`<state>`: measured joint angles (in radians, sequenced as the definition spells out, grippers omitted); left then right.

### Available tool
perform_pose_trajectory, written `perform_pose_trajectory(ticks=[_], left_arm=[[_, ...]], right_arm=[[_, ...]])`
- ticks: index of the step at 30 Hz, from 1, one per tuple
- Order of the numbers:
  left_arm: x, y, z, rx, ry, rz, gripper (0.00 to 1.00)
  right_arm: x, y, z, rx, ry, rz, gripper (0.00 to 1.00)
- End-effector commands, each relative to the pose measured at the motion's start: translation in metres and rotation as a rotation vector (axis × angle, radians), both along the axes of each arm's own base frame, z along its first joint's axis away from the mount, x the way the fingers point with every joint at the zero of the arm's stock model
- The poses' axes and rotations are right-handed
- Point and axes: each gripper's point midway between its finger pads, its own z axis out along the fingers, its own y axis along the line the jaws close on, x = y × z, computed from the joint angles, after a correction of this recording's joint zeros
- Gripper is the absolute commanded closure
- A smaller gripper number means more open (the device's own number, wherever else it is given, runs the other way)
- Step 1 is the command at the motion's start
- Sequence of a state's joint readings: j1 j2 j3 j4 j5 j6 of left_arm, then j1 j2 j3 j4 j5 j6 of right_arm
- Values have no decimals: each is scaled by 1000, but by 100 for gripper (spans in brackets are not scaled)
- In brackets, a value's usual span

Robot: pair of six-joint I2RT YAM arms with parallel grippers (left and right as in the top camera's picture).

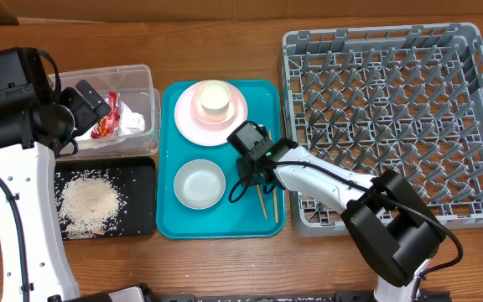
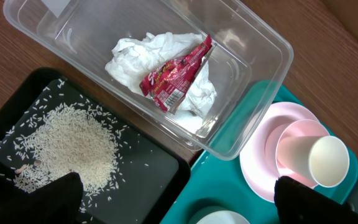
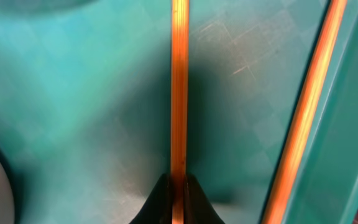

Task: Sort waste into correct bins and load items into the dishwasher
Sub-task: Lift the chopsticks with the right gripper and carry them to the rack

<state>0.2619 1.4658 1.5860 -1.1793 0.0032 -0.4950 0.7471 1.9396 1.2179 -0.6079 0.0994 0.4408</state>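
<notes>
Right wrist view: the right gripper (image 3: 178,198) is pressed together on one wooden chopstick (image 3: 179,93), which lies flat on the teal tray (image 3: 92,124). A second chopstick (image 3: 306,106) lies just beside it, along the teal tray's right wall. Toward the tray's middle sits a grey-white bowl (image 1: 199,184), and at its far end the pink plate (image 1: 187,122) carries the cream cup (image 1: 215,96). Left of the teal tray, the black tray (image 1: 145,172) holds rice crumbs (image 1: 89,201). Behind that, the clear tub (image 2: 253,37) contains the white napkin (image 2: 135,56) and red wrapper (image 2: 176,78), with the left gripper (image 2: 185,199) spread wide above. Right of the teal tray stands the grey dish rack (image 1: 392,117).
</notes>
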Motion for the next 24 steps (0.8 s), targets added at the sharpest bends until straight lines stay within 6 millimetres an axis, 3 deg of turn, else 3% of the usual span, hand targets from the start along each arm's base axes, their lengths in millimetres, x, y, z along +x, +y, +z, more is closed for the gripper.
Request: perform_pose_trajectory(ticks=[1,6,11,17,24], left_arm=[[0,0,11,24,-28,-7,0],[0,0,11,24,-28,-7,0],[0,0,11,24,-28,-7,0],[0,0,11,24,-29,-7,0],[0,0,11,24,-28,-7,0]], right_arm=[[15,13,22,33,-50,-8,96],[29,21,66,64,-113,-18,96],[48,8,121,21,-229,-88,96],[70,-44,168,-133,-360,-202,96],[89,-107,171,-249,-353,-273,96]])
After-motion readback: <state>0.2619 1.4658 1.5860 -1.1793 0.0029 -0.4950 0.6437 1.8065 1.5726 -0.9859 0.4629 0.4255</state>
